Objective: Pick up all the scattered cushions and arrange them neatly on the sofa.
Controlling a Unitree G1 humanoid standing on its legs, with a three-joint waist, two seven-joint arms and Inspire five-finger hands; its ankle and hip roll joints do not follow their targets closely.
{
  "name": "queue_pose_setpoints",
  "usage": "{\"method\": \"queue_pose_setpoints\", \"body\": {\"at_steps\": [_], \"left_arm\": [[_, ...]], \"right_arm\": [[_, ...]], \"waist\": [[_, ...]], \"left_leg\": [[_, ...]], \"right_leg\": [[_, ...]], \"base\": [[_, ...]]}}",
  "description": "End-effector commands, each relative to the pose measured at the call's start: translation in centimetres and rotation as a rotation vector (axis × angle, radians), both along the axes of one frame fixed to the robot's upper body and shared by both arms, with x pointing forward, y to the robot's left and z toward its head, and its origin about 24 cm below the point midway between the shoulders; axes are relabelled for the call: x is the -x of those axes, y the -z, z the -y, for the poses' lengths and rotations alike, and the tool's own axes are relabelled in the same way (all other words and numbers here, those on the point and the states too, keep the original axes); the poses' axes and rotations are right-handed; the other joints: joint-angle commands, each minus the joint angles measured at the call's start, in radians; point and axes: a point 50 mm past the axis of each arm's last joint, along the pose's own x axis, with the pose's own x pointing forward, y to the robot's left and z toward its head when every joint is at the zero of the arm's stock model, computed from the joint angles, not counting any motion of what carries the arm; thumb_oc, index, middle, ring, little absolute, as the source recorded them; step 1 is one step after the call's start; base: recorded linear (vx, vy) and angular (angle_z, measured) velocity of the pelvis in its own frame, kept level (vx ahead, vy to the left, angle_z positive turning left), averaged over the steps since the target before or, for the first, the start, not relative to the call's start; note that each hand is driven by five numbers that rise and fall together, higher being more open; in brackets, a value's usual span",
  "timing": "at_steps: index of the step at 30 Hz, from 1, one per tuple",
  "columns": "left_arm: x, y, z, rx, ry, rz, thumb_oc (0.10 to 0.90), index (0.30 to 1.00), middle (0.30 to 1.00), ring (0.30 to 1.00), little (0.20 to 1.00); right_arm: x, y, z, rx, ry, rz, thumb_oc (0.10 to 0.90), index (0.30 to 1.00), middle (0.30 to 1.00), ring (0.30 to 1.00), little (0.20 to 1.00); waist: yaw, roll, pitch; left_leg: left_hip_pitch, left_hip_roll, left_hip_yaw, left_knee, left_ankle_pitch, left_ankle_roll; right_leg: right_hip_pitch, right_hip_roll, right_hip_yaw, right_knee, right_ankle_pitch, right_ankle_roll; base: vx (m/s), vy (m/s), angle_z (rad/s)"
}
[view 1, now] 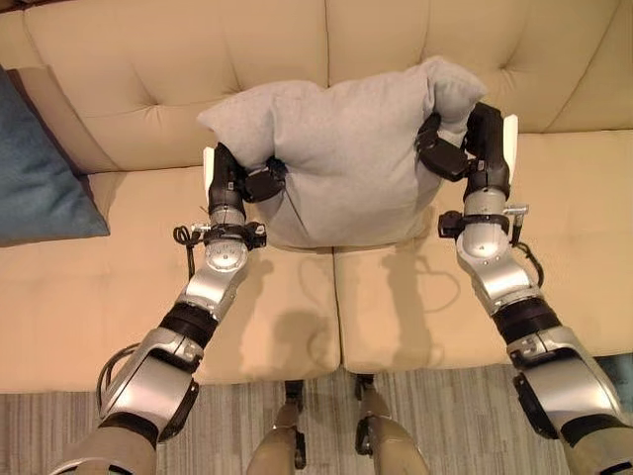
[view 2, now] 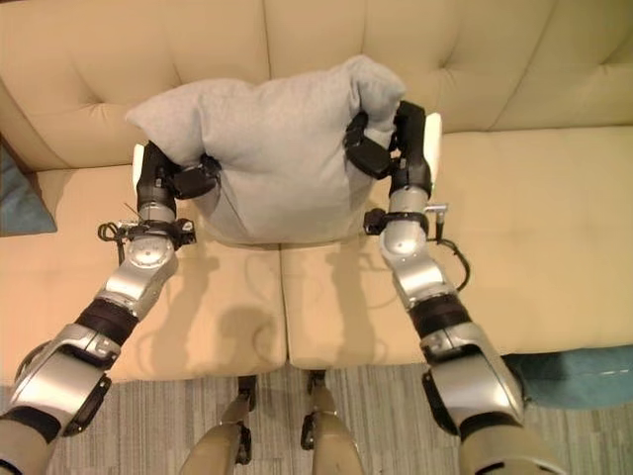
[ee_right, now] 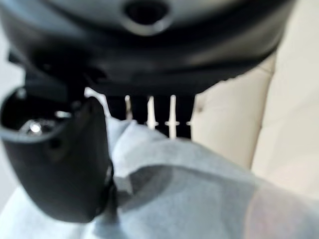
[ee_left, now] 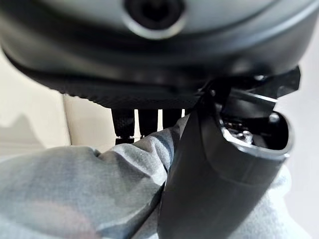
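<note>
A grey cushion is held up between both hands over the middle of the beige sofa, its lower edge near the seat, its top against the backrest. My left hand grips the cushion's left side, thumb pressed into the cloth. My right hand pinches its right upper corner, the cloth bunched between thumb and fingers. A blue cushion leans at the sofa's left end.
The seat to the right of the grey cushion is bare. A teal cushion lies on the grey striped carpet at the lower right, in front of the sofa.
</note>
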Motion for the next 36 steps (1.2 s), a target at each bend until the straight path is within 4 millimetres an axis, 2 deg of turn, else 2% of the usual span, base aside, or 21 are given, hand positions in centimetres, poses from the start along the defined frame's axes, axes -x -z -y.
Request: {"method": "queue_pose_setpoints", "body": {"at_steps": [1,5,9,12,23,28,32,33,34,35,36], "left_arm": [[1.2,-8.9,3.5,-0.068,0.166,0.41,0.4,0.3,0.3,0.3,0.3],[1.3,-7.7,3.6,-0.042,0.165,0.383,0.4,0.3,0.3,0.3,0.3],[1.7,-7.9,3.5,-0.017,0.159,0.412,0.4,0.3,0.3,0.3,0.3],[2.3,-8.7,3.6,0.027,0.162,0.459,0.4,0.3,0.3,0.3,0.3],[2.7,-9.2,3.6,0.061,0.159,0.494,0.4,0.3,0.3,0.3,0.3],[2.3,-8.6,3.5,0.038,0.158,0.454,0.4,0.3,0.3,0.3,0.3],[1.9,-7.2,3.1,0.027,0.151,0.397,0.4,0.3,0.3,0.3,0.3],[1.7,-7.0,2.9,0.025,0.146,0.384,0.42,0.331,0.331,0.331,0.331],[1.6,-6.7,2.8,0.023,0.143,0.371,0.552,0.528,0.528,0.528,0.528],[1.4,-6.2,2.2,0.009,0.126,0.344,0.8,0.9,0.9,0.9,0.9],[1.2,-5.9,1.4,-0.01,0.104,0.327,0.8,0.9,0.9,0.9,0.9]], "right_arm": [[1.3,-6.8,-4.1,0.039,-0.162,0.317,0.4,0.3,0.3,0.3,0.3],[0.9,-5.8,-4.0,0.033,-0.161,0.269,0.4,0.3,0.3,0.3,0.3],[1.2,-6.3,-4.0,0.041,-0.163,0.298,0.4,0.3,0.3,0.3,0.3],[2.0,-7.4,-4.7,0.032,-0.191,0.363,0.4,0.3,0.3,0.3,0.3],[2.2,-7.4,-5.2,0.021,-0.212,0.373,0.4,0.3,0.3,0.3,0.3],[1.7,-6.7,-4.8,0.034,-0.196,0.327,0.4,0.3,0.3,0.3,0.3],[1.1,-5.5,-4.0,0.054,-0.16,0.259,0.4,0.3,0.3,0.3,0.3],[0.9,-5.3,-3.8,0.058,-0.15,0.246,0.438,0.356,0.356,0.356,0.356],[0.8,-5.1,-3.6,0.06,-0.139,0.231,0.513,0.469,0.469,0.469,0.469],[0.5,-4.6,-3.0,0.069,-0.117,0.199,0.8,0.9,0.9,0.9,0.9],[0.3,-4.3,-2.2,0.079,-0.093,0.171,0.8,0.9,0.9,0.9,0.9]], "waist": [[-0.006,-0.032,-0.107],[-0.008,-0.04,-0.127],[-0.01,-0.049,-0.144],[-0.01,-0.059,-0.159],[-0.007,-0.069,-0.168],[-0.007,-0.069,-0.16],[-0.006,-0.069,-0.149],[-0.006,-0.069,-0.148],[-0.005,-0.07,-0.146],[-0.005,-0.07,-0.144],[-0.004,-0.071,-0.144]], "left_leg": [[-0.041,-0.039,0.003,0.0,-0.043,-0.027],[-0.068,-0.046,-0.005,0.0,-0.041,-0.031],[-0.075,-0.047,-0.011,0.0,-0.042,-0.034],[-0.071,-0.047,-0.017,0.0,-0.046,-0.038],[-0.071,-0.04,-0.018,0.0,-0.045,-0.042],[-0.083,-0.036,-0.019,0.0,-0.04,-0.043],[-0.089,-0.034,-0.018,0.0,-0.035,-0.043],[-0.089,-0.034,-0.018,0.0,-0.035,-0.043],[-0.09,-0.034,-0.018,0.0,-0.035,-0.043],[-0.09,-0.033,-0.018,0.0,-0.034,-0.042],[-0.09,-0.032,-0.017,0.0,-0.033,-0.042]], "right_leg": [[0.029,-0.017,0.036,0.004,-0.084,0.141],[-0.003,-0.018,0.038,0.004,-0.078,0.143],[-0.01,-0.021,0.035,0.004,-0.079,0.143],[-0.007,-0.023,0.029,0.004,-0.08,0.141],[-0.006,-0.027,0.018,0.004,-0.079,0.142],[-0.017,-0.029,0.017,0.004,-0.076,0.142],[-0.024,-0.031,0.016,0.004,-0.074,0.143],[-0.026,-0.03,0.017,0.004,-0.073,0.143],[-0.027,-0.03,0.016,0.004,-0.073,0.143],[-0.028,-0.03,0.014,0.004,-0.072,0.144],[-0.029,-0.03,0.014,0.004,-0.071,0.144]], "base": [[0.0,0.0,0.0],[0.0,-0.005,0.01],[-0.01,-0.019,0.04],[0.0,-0.027,0.07],[0.01,-0.009,0.04],[0.0,0.0,0.0],[0.0,0.0,0.0],[0.0,0.0,0.0],[0.0,0.0,0.0],[0.0,0.0,0.0],[0.0,0.0,0.0]]}}
